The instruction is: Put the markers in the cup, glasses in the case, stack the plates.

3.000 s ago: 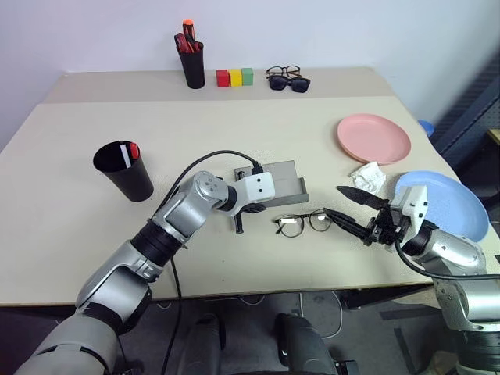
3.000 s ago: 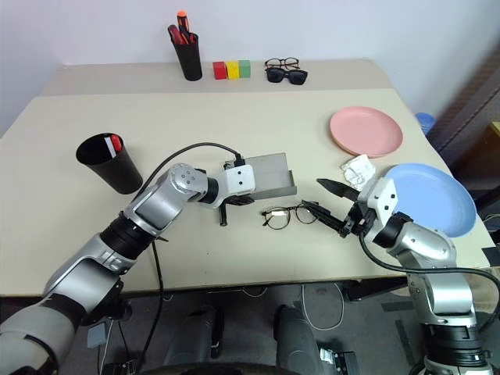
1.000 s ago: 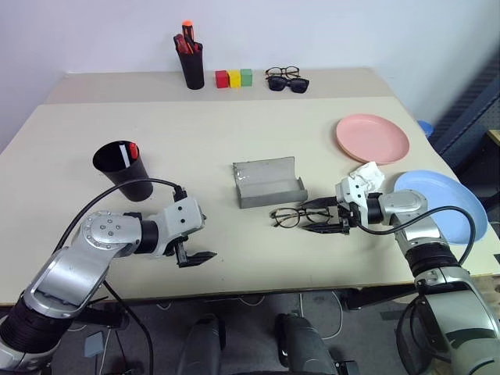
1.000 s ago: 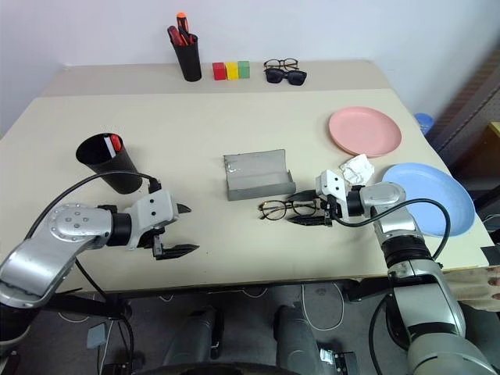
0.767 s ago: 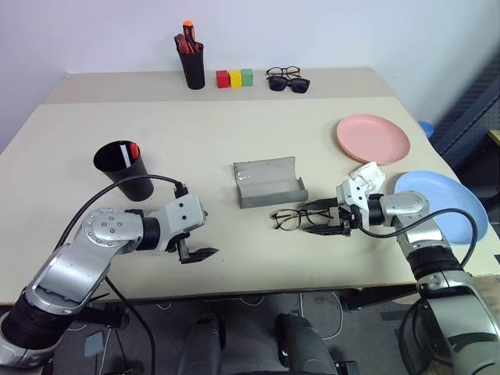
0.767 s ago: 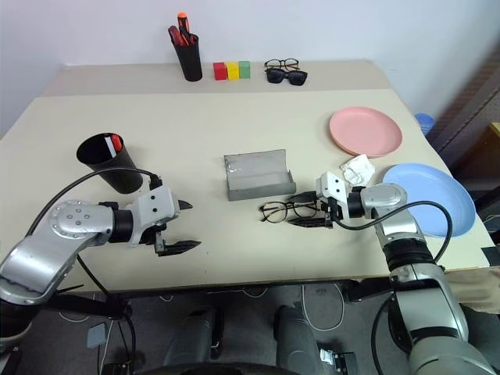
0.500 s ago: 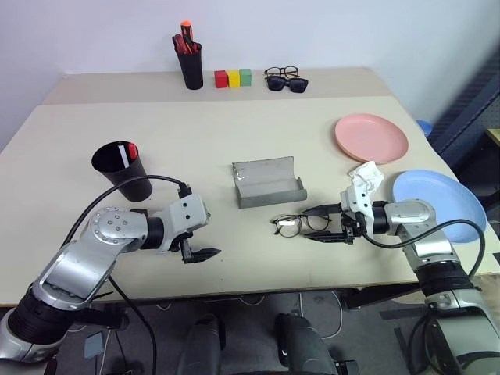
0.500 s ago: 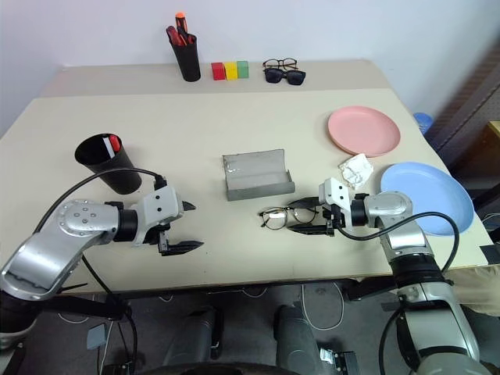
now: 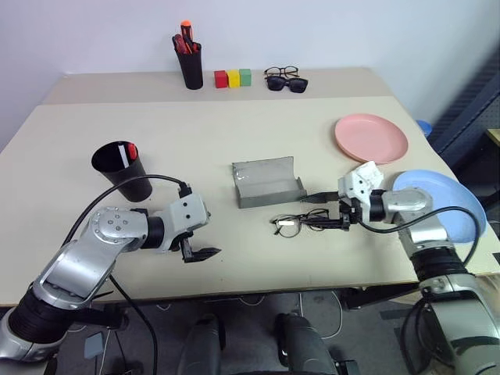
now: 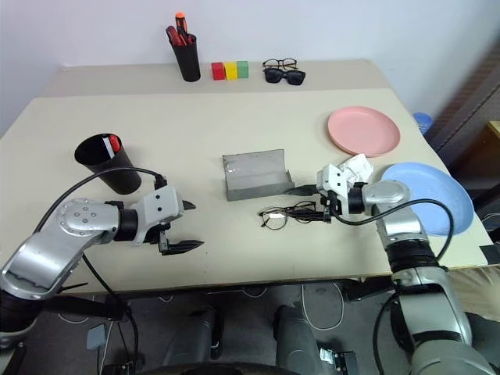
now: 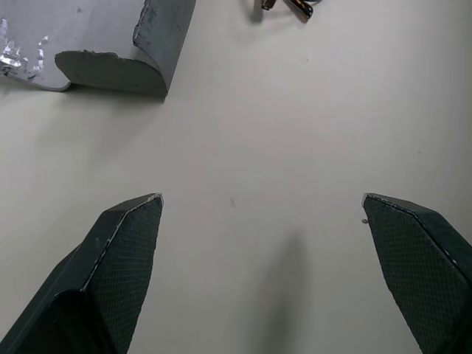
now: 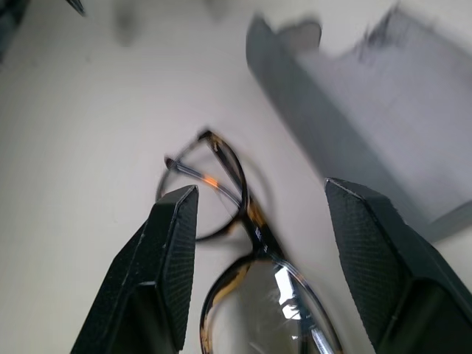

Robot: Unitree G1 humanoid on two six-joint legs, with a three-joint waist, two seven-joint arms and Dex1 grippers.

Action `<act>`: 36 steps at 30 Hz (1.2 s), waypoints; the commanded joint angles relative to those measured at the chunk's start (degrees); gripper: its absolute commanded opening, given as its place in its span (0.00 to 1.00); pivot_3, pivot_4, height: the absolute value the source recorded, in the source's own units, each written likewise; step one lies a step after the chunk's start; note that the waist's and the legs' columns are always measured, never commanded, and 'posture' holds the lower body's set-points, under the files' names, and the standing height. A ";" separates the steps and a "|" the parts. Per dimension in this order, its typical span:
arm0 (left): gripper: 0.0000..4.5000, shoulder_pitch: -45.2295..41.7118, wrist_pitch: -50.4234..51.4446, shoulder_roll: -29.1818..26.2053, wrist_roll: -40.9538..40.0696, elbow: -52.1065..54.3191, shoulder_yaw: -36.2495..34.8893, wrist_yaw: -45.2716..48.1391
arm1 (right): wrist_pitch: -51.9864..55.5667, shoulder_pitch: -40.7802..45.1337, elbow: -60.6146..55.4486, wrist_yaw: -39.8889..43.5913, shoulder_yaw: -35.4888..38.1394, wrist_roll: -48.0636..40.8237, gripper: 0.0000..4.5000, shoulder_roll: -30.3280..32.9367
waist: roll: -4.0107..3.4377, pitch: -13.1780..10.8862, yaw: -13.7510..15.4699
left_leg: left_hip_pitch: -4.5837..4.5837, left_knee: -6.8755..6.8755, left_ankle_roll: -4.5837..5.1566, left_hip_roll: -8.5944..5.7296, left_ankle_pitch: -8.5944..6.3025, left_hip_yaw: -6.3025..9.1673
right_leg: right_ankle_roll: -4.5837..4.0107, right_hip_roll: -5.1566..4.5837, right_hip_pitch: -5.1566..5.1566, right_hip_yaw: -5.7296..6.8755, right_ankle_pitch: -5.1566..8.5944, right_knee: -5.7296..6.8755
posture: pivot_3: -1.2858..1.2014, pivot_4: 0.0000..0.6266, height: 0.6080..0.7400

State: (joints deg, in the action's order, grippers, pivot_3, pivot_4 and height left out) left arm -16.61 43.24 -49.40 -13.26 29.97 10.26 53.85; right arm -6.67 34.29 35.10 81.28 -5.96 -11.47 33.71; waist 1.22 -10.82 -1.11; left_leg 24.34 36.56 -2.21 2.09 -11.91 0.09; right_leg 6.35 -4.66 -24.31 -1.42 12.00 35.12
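The glasses (image 9: pixel 291 225) lie on the table just in front of the open grey case (image 9: pixel 268 182). My right gripper (image 9: pixel 315 209) is open and points left at them, its lower finger over their folded arms and its upper finger raised beside the case. In the right wrist view the glasses (image 12: pixel 243 221) sit between the spread fingertips. My left gripper (image 9: pixel 211 236) hangs open and empty over bare table, left of the case. The black cup (image 9: pixel 123 170) holds a red-capped marker (image 9: pixel 131 151). The pink plate (image 9: pixel 372 137) and the blue plate (image 9: pixel 441 205) lie apart at the right.
At the back stand a black pen pot (image 9: pixel 191 66) with more red markers, three coloured blocks (image 9: pixel 233 77) and two other pairs of glasses (image 9: pixel 286 79). A crumpled white tissue (image 9: pixel 366 172) lies between the plates, close to my right hand.
My right gripper came down beside the case. The glasses stayed where they were. The left arm moved left, away from the case, and its gripper opened.
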 commanded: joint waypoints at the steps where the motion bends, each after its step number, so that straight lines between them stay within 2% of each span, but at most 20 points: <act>1: 0.99 1.64 -0.05 0.16 -2.41 3.27 -3.53 -0.70 | -3.78 2.84 6.02 1.11 -0.26 1.44 0.61 -0.60 | -0.01 -0.01 0.05 | 0.01 0.00 0.00 0.00 0.00 0.00 | 0.00 0.00 0.00 0.00 0.00 0.00 | 0.52 0.24 1.00; 6: 0.99 5.90 -3.23 4.74 -9.61 5.52 -12.02 -1.35 | -6.00 4.46 10.77 2.34 -0.39 2.13 0.61 -1.50 | 0.00 0.00 -0.02 | -0.01 0.02 0.00 0.01 0.00 0.01 | 0.00 0.00 0.01 0.00 0.00 0.01 | 0.52 0.24 1.00; 9: 1.00 7.23 -8.06 8.44 -12.21 3.76 -16.54 -2.33 | -6.73 5.04 12.26 2.62 -0.24 2.43 0.42 -1.72 | 0.00 0.00 0.01 | -0.04 0.03 0.00 0.00 0.00 0.00 | 0.00 -0.01 0.04 0.00 -0.01 0.02 | 0.52 0.24 1.00; 13: 1.00 7.91 -8.65 6.97 -18.65 0.52 -17.94 5.51 | -7.01 5.28 12.85 3.05 -0.01 2.39 0.01 -1.65 | 0.12 0.09 -0.25 | -0.32 0.04 -0.01 0.01 0.00 0.00 | -0.01 0.00 0.31 0.00 -0.01 0.02 | 0.52 0.24 1.00; 15: 1.00 7.87 -7.35 5.57 -22.94 -1.07 -18.55 9.90 | -6.93 5.20 12.82 3.28 0.08 2.30 0.01 -1.54 | 0.22 0.15 -0.67 | -1.01 -0.10 -0.04 0.02 -0.03 -0.01 | -0.09 0.00 0.97 0.01 0.10 -0.14 | 0.52 0.24 1.00; 20: 1.00 6.93 -7.16 1.91 -27.84 -3.69 -18.30 16.94 | -6.65 4.42 12.17 3.48 0.32 2.09 0.01 -1.01 | 0.25 0.17 -1.05 | -1.04 -0.11 -0.06 0.01 -0.04 0.01 | -0.11 -0.06 1.03 0.02 0.16 -0.17 | 0.52 0.24 1.00; 26: 1.00 4.28 -9.60 2.67 -26.69 -6.63 -17.09 17.42 | -4.96 3.02 8.18 3.63 1.17 1.13 0.01 0.00 | 0.26 0.17 -1.04 | -1.03 -0.26 -0.05 -0.01 -0.03 0.02 | -0.20 -0.07 0.98 0.02 0.18 -0.17 | 0.52 0.24 1.00; 32: 1.00 4.81 -10.61 3.75 -26.68 -6.81 -16.81 16.27 | 6.56 1.68 -5.57 5.90 3.19 -4.80 0.01 3.08 | 0.17 0.10 -0.88 | -0.91 -0.31 -0.04 -0.01 -0.03 0.00 | -0.19 -0.07 0.81 0.01 0.19 -0.16 | 0.52 0.24 1.00; 36: 1.00 6.18 -10.56 3.78 -27.27 -5.97 -17.35 15.35 | 10.35 5.01 -9.23 4.68 4.07 -7.14 0.01 1.90 | 0.15 0.08 -1.47 | -0.90 -0.41 -0.04 0.02 -0.03 -0.01 | -0.23 -0.04 0.70 0.01 0.21 -0.14 | 0.52 0.24 1.00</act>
State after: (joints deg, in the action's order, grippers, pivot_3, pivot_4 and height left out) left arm -10.86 33.34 -45.81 -39.47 22.63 -6.04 69.63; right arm 2.88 36.47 28.22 86.69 -3.52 -16.67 36.19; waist 1.37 -10.74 -2.58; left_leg 23.44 36.13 -2.26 2.11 -11.94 0.08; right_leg 6.11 -4.70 -23.64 -1.40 12.22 34.99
